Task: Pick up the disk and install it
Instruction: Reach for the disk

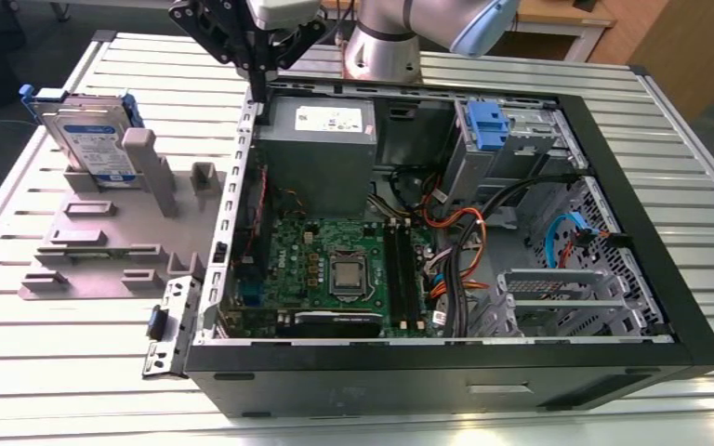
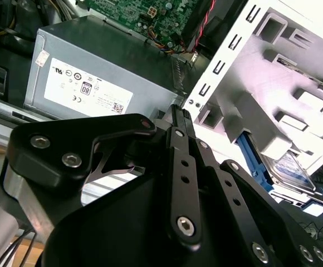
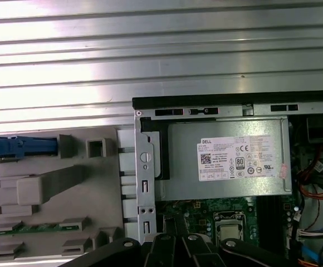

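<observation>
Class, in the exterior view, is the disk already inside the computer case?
No, the disk stands in the grey holder beside the case.

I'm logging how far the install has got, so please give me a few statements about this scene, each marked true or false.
1. The disk stands upright in the grey fixture, outside the computer case. True.
2. The gripper holds the disk. False: it is shut on nothing, at the case's edge by the power supply, apart from the disk.
3. The case is open, showing the motherboard. True.
4. The disk is on the exterior view's right of the case. False: it is on the exterior view's left.
</observation>
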### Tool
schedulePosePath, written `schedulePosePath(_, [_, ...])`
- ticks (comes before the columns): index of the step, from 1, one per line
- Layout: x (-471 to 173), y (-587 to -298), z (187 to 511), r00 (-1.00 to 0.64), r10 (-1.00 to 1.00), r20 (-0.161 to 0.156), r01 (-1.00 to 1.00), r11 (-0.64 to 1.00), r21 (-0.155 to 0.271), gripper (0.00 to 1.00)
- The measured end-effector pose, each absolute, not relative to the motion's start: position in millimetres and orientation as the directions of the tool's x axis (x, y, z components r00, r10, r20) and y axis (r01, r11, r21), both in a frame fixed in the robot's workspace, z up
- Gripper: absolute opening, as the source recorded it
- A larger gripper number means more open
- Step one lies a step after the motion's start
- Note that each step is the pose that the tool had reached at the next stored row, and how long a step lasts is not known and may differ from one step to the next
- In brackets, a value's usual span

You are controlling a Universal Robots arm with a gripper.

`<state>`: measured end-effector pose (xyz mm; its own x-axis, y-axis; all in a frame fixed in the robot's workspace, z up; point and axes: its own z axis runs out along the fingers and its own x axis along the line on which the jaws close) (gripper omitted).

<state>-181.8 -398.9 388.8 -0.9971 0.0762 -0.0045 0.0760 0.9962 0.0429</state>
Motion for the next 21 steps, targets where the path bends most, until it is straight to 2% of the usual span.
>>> schedulePosePath(3, [-183.3,-398.9,385.9,-0.997,0.076,0.007,0.076,0.996,0.042,0.11])
schedulePosePath(21, [-189.0,-398.9,384.8,-0.997,0.076,0.009,0.076,0.996,0.042,0.11])
